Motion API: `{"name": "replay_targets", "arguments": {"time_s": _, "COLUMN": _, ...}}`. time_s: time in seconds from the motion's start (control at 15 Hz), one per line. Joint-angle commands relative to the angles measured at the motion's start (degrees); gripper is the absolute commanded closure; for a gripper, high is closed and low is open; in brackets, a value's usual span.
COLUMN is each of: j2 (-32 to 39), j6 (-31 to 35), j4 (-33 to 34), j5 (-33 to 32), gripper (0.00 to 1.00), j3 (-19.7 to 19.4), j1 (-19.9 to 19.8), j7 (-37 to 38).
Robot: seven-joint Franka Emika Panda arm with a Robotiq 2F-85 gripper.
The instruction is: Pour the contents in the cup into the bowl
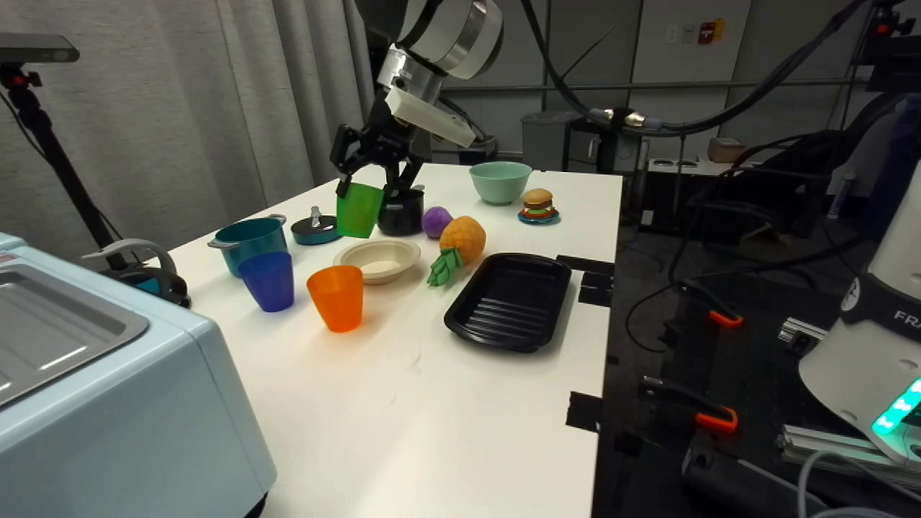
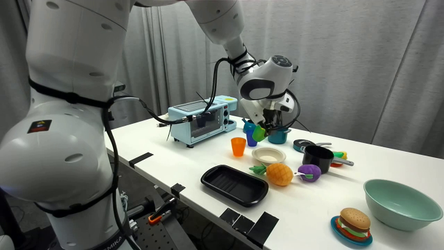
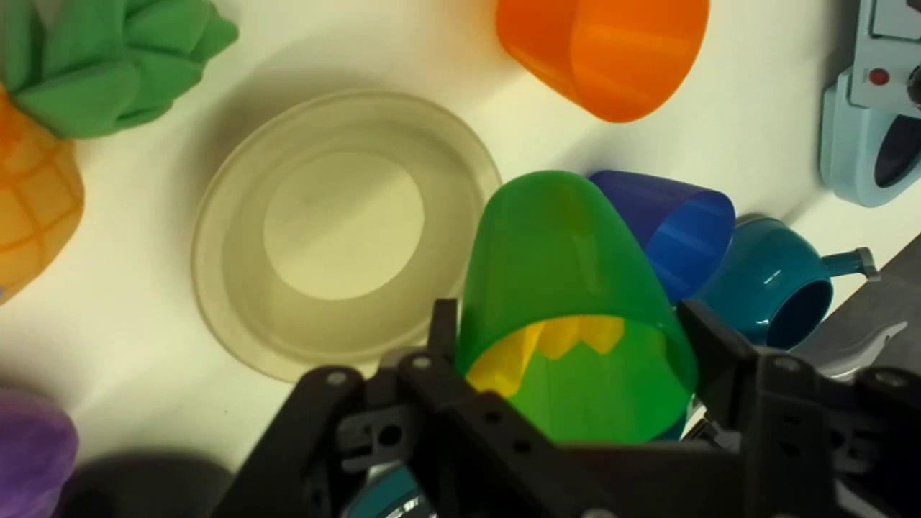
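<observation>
The fingers (image 3: 444, 327) pinch the green cup (image 3: 565, 259) near its rim, sensibly; it's likely light, slick and bendy.

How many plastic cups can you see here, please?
3: the green cup, tilted in the jaws; the orange cup, near the bowl; the blue cup, between the orange cup and the teal pot. Others may be hidden.

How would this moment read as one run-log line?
gripper: shut on green cup | cup pose: raised off table, tilted | yellow pieces: inside cup | white bowl: empty | pour: not yet done
</observation>
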Motion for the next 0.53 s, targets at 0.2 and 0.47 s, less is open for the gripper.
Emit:
{"name": "replay_targets", "arguments": {"time_s": 0.2, "j2": 1.29, "j6": -8.97, "j4": 4.31, "j5": 3.15, "gripper": 0.50, "j3": -3.08, "j1": 0.64, "j7": 5.32}}
{"name": "replay_targets", "arguments": {"time_s": 0.47, "j2": 2.86, "j6": -14.73, "j4": 6.91, "j5": 5.05, "gripper": 0.50, "j3": -5.56, "j1": 0.28, "j7": 9.02}}
